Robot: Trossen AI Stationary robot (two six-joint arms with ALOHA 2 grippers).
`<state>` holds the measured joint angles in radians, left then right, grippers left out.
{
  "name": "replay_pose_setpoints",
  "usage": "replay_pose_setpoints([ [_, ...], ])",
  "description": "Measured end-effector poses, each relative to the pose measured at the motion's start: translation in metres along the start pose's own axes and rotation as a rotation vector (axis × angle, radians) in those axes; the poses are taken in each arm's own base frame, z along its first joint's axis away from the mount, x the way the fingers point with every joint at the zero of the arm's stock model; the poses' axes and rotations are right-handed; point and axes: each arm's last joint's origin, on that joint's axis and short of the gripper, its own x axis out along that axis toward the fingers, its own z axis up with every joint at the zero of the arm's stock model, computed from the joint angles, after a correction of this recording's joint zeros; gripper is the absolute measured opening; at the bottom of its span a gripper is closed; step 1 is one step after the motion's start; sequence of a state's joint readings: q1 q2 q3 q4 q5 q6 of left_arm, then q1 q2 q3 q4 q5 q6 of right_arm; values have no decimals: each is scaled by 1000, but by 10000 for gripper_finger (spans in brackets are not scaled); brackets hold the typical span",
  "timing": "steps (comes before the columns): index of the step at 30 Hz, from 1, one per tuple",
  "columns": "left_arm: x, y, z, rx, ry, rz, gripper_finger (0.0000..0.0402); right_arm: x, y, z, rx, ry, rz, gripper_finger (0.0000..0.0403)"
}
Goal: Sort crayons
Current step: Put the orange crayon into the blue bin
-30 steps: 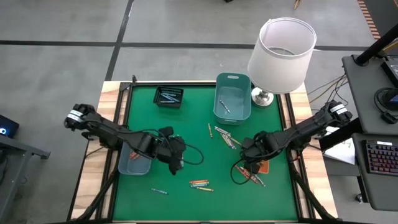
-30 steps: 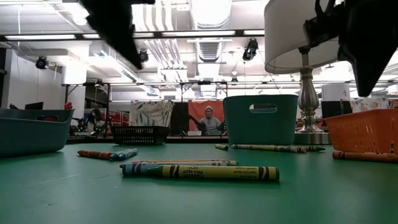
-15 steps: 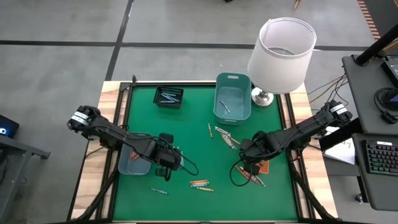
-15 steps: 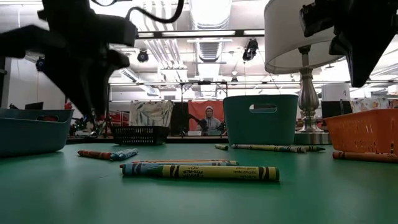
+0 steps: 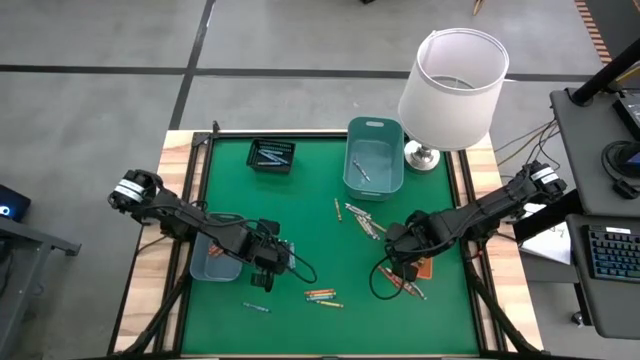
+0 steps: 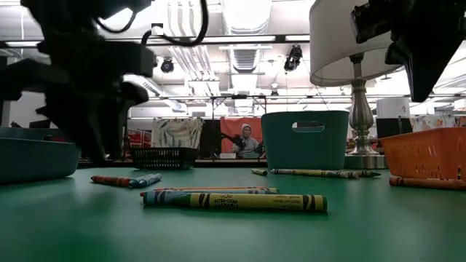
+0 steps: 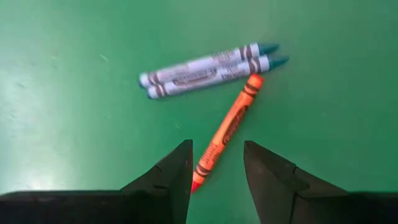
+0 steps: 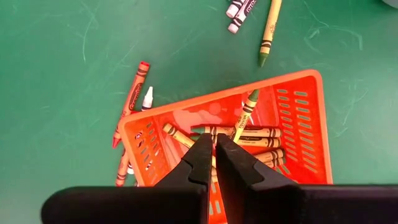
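Green felt is covering the table (image 5: 300,200), and I am working across it from left to right. My left gripper (image 7: 216,163) is hanging low over the near left part, fingers spread with nothing between them. Right under its fingertips an orange crayon (image 7: 226,132) is lying slantwise, its near end sitting in the gap between my fingers. Just beyond that, touching its far tip, two blue-tipped crayons (image 7: 208,70) are resting side by side. Beside this gripper, toward the table's left edge, a blue-grey tray (image 5: 213,262) is sitting. To this gripper's right, a small cluster of crayons (image 5: 323,296) is lying near the front edge. Further right, my right gripper (image 8: 215,160) is hovering with its fingers pressed together, gripping nothing. Directly beneath it an orange basket (image 8: 298,130) is holding several yellowish and green crayons (image 8: 245,135). Just outside the basket, a red crayon (image 8: 132,99) and a white one (image 8: 147,98) are lying on the felt.
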<state>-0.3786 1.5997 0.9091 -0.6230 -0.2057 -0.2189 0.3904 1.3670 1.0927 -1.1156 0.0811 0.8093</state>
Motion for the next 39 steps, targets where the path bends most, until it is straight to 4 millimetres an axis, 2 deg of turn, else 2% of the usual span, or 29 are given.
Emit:
replay_pose_setpoints([
  [25, 23, -1, -17, -53, -71, -23, 124, 0, 2, 2, 3, -17, 18, 13],
  [39, 25, -1, -18, -54, -82, -30, 84, 0, 2, 2, 4, -23, 24, 13],
])
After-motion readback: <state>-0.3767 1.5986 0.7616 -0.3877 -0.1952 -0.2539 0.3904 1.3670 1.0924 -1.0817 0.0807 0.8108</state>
